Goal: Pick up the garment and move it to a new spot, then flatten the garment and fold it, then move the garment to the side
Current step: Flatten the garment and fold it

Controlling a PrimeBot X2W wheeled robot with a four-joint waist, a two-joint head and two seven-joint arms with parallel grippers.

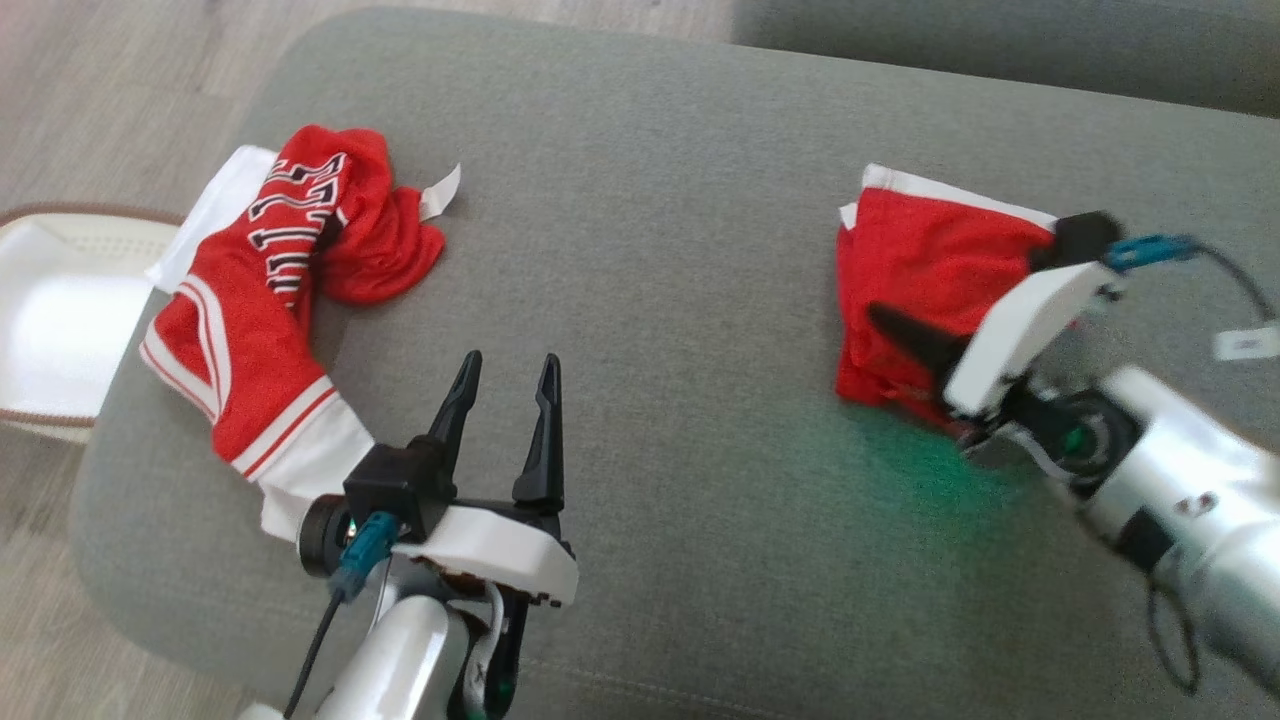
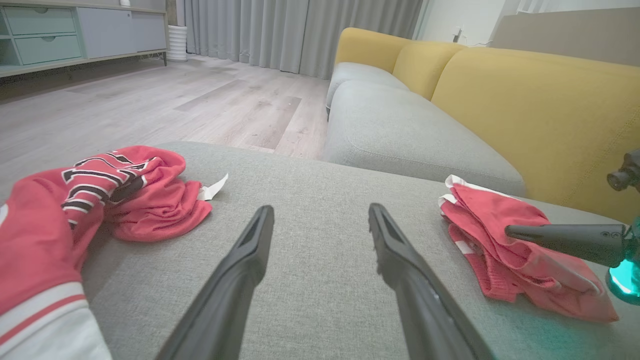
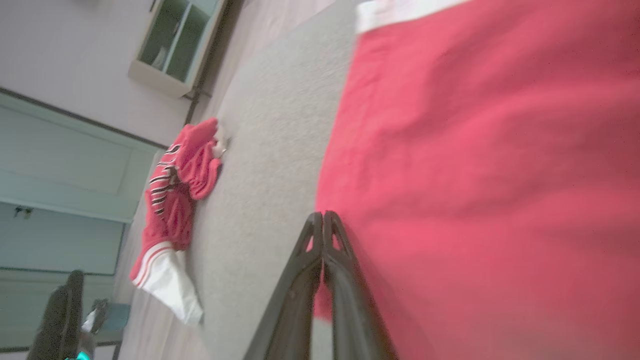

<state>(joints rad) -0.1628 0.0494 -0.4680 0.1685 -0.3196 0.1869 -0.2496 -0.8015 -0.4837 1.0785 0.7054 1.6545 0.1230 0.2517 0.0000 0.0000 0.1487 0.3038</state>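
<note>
A folded red garment (image 1: 930, 260) with a white edge lies on the right part of the grey cushion (image 1: 650, 250). My right gripper (image 1: 878, 312) is shut, and its fingers are moving, tilted, over the garment's near left side; nothing shows between them in the right wrist view (image 3: 323, 215), with the red cloth (image 3: 475, 150) just beside them. A second red and white jersey (image 1: 270, 300) with black lettering lies crumpled at the cushion's left edge. My left gripper (image 1: 510, 358) stands open over bare cushion between the two pieces (image 2: 321, 210), holding nothing.
A white tub (image 1: 60, 310) with a brown rim stands on the wooden floor left of the cushion. Beyond it are another grey seat (image 2: 400, 130) and yellow backrests (image 2: 525, 100). The crumpled jersey (image 2: 140, 200) hangs partly over the cushion's left edge.
</note>
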